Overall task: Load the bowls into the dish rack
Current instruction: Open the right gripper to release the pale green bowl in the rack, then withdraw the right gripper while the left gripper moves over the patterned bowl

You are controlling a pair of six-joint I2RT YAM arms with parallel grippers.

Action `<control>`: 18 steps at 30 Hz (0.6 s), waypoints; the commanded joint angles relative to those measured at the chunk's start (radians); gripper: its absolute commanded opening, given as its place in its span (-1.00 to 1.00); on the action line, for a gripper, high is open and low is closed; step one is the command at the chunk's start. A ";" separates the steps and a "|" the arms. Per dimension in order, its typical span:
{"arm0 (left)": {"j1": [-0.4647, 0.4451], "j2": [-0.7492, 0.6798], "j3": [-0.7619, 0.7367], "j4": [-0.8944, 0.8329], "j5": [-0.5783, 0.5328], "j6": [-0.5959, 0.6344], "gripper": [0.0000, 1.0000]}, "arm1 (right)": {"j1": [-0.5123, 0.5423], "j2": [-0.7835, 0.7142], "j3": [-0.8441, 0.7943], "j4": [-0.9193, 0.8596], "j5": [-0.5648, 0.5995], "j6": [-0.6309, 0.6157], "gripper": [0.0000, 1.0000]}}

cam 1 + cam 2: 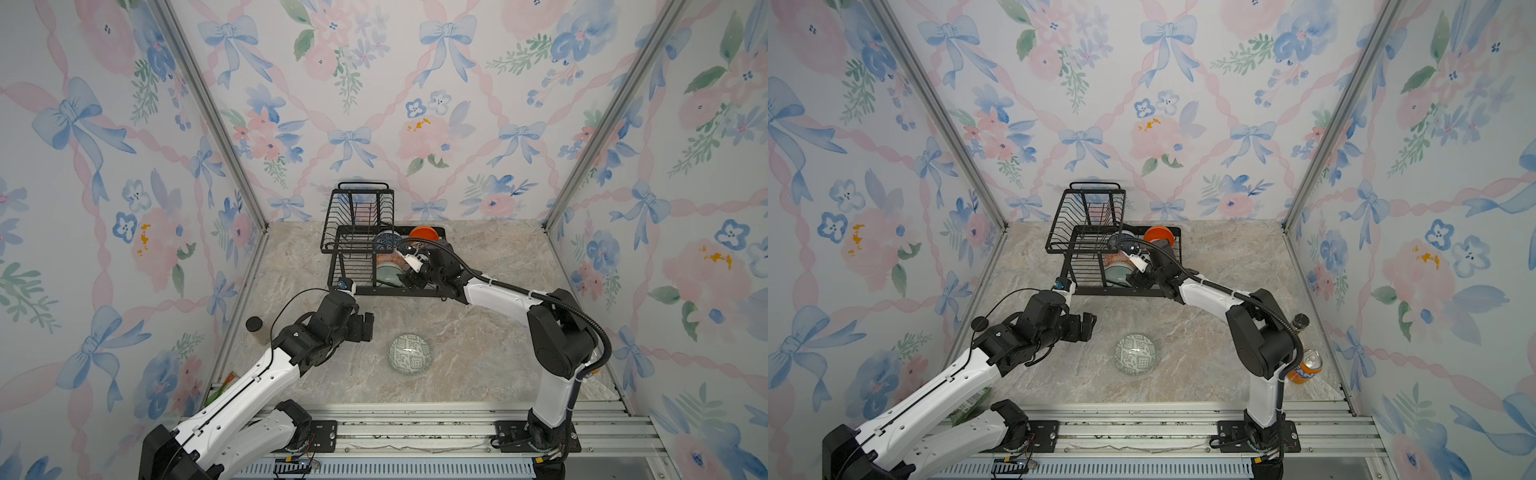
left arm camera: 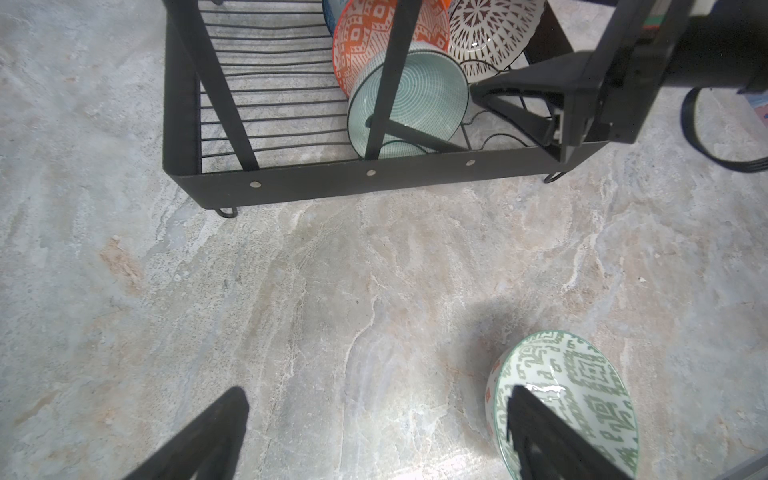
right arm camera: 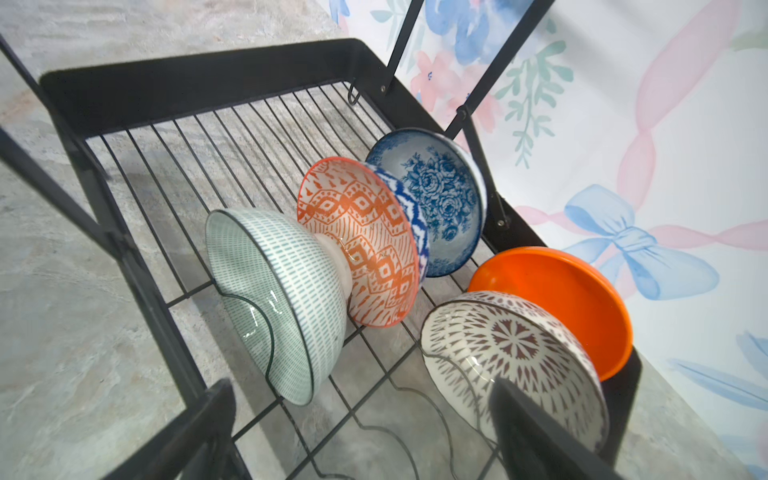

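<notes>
Dish rack (image 1: 353,250), frame centre: five bowls (image 3: 361,237) in lower tray. Grey-green bowl (image 1: 409,354) lower centre, on tabletop (image 1: 478,332). Left jaws open, empty; right jaws open over rack.

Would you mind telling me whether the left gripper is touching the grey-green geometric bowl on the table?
Apart. In both top views, bare marble tabletop shows between the open left gripper and the grey-green geometric bowl.

Orange bowl (image 1: 424,232) partly behind arm (image 1: 492,293), seemingly
</notes>
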 commanded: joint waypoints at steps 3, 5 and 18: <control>0.006 -0.001 -0.010 0.004 -0.001 0.004 0.96 | -0.017 -0.095 -0.064 -0.031 -0.020 0.037 0.93; 0.006 0.006 -0.007 0.005 0.002 0.005 0.96 | -0.023 -0.125 -0.087 -0.037 -0.021 0.048 0.93; 0.003 0.022 0.000 0.007 -0.003 -0.004 0.96 | -0.063 -0.459 -0.332 0.017 0.102 0.189 0.94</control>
